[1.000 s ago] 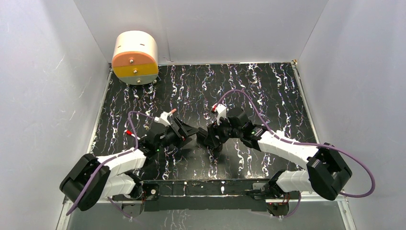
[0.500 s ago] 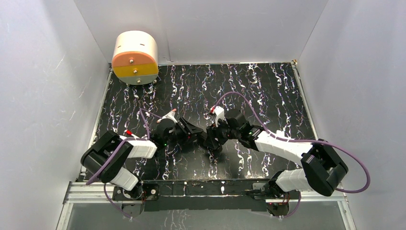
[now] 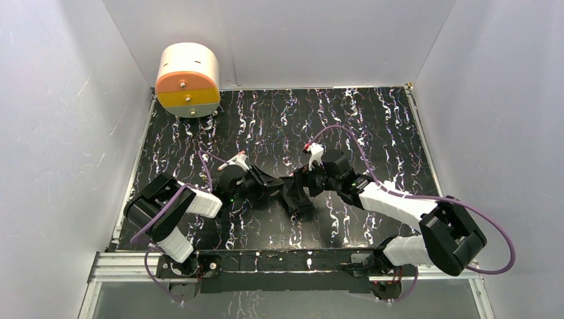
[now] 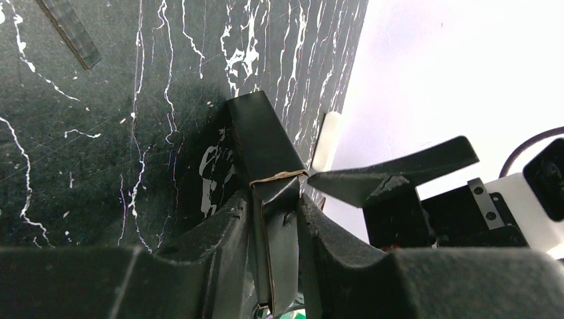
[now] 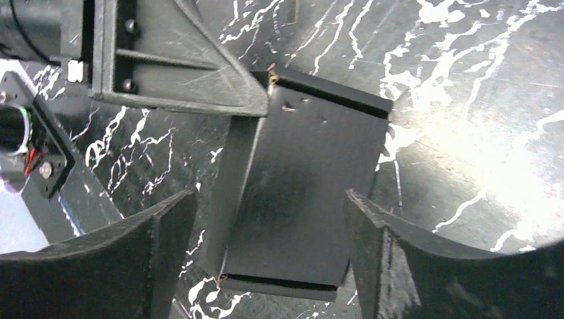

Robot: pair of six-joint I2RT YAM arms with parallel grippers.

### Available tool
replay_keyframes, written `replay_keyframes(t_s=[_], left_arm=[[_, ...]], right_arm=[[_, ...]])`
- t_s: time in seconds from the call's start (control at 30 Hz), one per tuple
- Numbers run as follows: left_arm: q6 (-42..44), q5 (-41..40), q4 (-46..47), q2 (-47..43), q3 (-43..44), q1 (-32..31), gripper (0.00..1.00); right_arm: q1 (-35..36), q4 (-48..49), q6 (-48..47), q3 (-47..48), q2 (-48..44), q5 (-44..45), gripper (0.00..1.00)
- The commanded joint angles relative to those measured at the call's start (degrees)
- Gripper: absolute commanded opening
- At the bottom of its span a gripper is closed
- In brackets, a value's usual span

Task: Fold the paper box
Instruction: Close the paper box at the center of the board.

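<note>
Below the right gripper (image 5: 269, 198) lies the paper box (image 5: 299, 179) (left gripper (image 4: 274, 199) pinching).

White-veined black marbled tabletop (image 3: 279, 119) enclosed by plain pale walls (image 3: 299, 40) on three sides

One paper box (image 5: 299, 173), one cream drum (image 3: 188, 73), two pincers (image 4: 278, 212) (image 5: 269, 203).
</note>
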Motion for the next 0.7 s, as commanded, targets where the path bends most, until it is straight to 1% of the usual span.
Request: replay_keyframes(t_s=[0.0,0.07,0.23,0.37,0.47,0.53,0.6,0.67], left_arm=[[3.4,-0.5,-3.9,0.9,0.4,-0.1,0.26],[3.5,-0.3,-3.9,2.1,-0.1,-0.1,0.37],[4.7,-2.3,-4.7,1.7,-3.9,0.1,0.53],[7.1,-4.0,-10.0,-2.2,-5.2,0.5,0.6],[9.4,-4.7,-13.9,-6.3,-5.1,0.5,0.6],[10.8,-4.2,-16.8,-8.8,-3.8,0.4,0.58],[11.9,-4.1,-19.1,-10.9,-2.6,0.2,0.53],[12.7,-4.0,-20.2,-11.3,-1.3,-0.1,0.43]], right_arm=[[-0.6,-0.9,3.2,0.7,-2.7,4.4,0.94],[-0.6,-2.1,4.9,1.3,-2.1,4.7,0.97],[-0.6,-3.2,6.4,2.2,-0.4,4.6,0.99],[-0.6,-4.6,7.4,3.0,0.5,6.2,0.99],[-0.6,-6.4,8.3,3.3,1.0,10.6,0.99],[-0.6,-7.5,8.7,3.9,1.7,12.4,0.99],[-0.6,-7.6,9.2,4.3,2.6,13.0,0.97],[-0.8,-7.3,9.7,4.5,3.5,12.9,0.93]])
